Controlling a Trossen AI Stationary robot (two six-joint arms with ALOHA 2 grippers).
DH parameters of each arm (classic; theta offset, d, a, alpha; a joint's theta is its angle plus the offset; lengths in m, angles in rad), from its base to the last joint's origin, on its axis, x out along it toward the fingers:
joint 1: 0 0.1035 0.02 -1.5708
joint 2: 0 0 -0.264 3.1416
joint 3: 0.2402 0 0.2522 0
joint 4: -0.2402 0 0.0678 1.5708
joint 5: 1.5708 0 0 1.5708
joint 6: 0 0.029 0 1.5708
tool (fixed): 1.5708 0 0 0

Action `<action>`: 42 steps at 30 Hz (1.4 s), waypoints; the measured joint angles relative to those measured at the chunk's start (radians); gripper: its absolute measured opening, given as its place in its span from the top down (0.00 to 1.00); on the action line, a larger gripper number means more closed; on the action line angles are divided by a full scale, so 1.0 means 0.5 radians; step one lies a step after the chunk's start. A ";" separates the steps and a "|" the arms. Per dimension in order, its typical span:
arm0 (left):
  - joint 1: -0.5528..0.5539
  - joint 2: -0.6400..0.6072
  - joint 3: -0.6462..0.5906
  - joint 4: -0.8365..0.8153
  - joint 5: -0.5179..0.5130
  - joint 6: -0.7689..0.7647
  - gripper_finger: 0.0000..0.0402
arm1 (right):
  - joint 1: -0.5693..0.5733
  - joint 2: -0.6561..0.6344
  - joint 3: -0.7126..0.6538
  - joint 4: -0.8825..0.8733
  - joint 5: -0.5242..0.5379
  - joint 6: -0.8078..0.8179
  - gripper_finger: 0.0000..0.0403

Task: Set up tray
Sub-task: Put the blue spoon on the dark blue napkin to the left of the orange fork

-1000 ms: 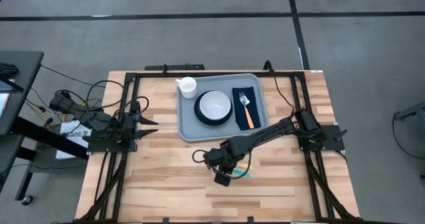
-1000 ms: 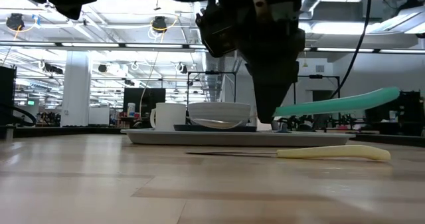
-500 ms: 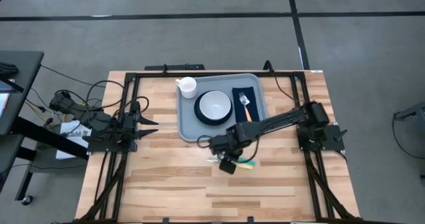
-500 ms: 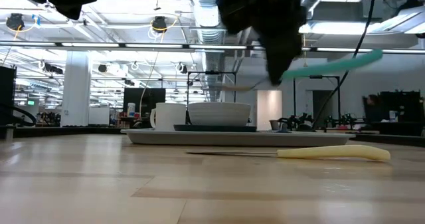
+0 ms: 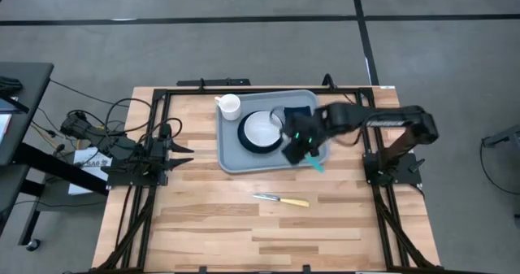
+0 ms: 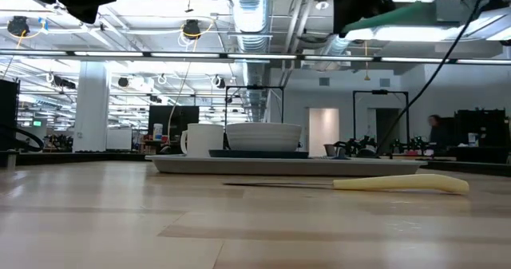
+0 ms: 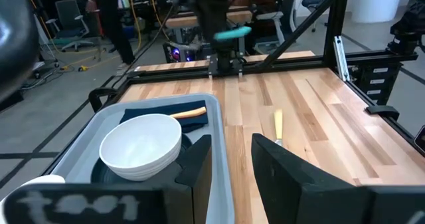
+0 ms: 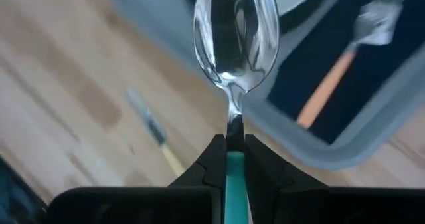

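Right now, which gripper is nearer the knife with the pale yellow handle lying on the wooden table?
Right. The right gripper, holding a teal-handled spoon, hangs above the tray's near edge, just beyond the knife. The left gripper waits at the table's left side.

I am reaching my dark right arm far across, its two-finger right gripper (image 8: pixel 230 159) pinching closed, raised high. My left gripper (image 7: pixel 229 159) is waiting aside, fingers seemingly parted a little.
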 joint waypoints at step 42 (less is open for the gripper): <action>-0.001 0.000 0.000 -0.003 0.012 -0.022 0.76 | -0.898 -0.079 -1.155 1.232 -0.202 0.437 0.93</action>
